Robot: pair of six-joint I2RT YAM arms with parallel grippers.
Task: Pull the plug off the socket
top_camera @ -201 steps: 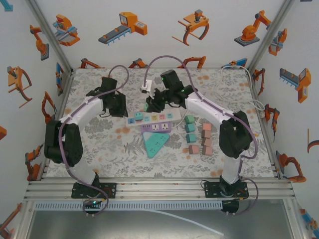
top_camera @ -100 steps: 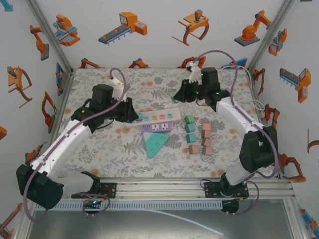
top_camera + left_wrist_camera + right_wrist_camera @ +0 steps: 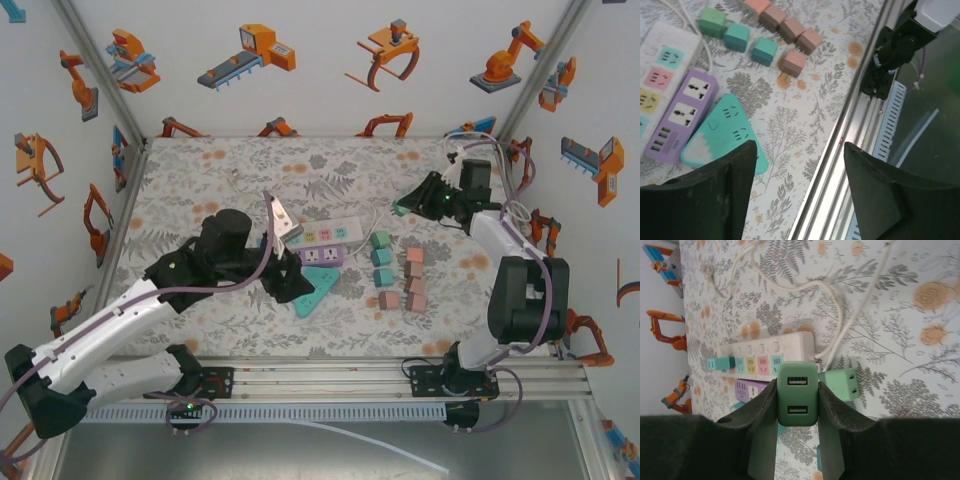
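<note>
the plug [image 3: 797, 395] is in the right claw [image 3: 798, 388], clenched flat between the two fingers [image 3: 762, 420] with its two usb slots facing the wrist camera. from above we see the right claw [image 3: 408, 204] up at the far right of the table with the green plug [image 3: 399, 209] at its tip, well apart from the white strip [image 3: 326, 233]. so we judge the plug is already off its socket. the relation that counts now: the white strip [image 3: 765, 347] lies below and toward the table's middle from the plug, its long axis running left to right across the table, and the plug's long side runs along the fingers. any set-down would mean going down and away from that strip rather than back over it. the left claw [image 3: 291, 277] hangs over the near strips, released, the fingers [image 3: 715, 195] spread with nothing between them. under it lie the teal strip [image 3: 722, 142] and the purple strip [image 3: 682, 112], touching side by side. the right arm is the one with the plug; the left is well apart from it, and we see no need for it here.
</note>
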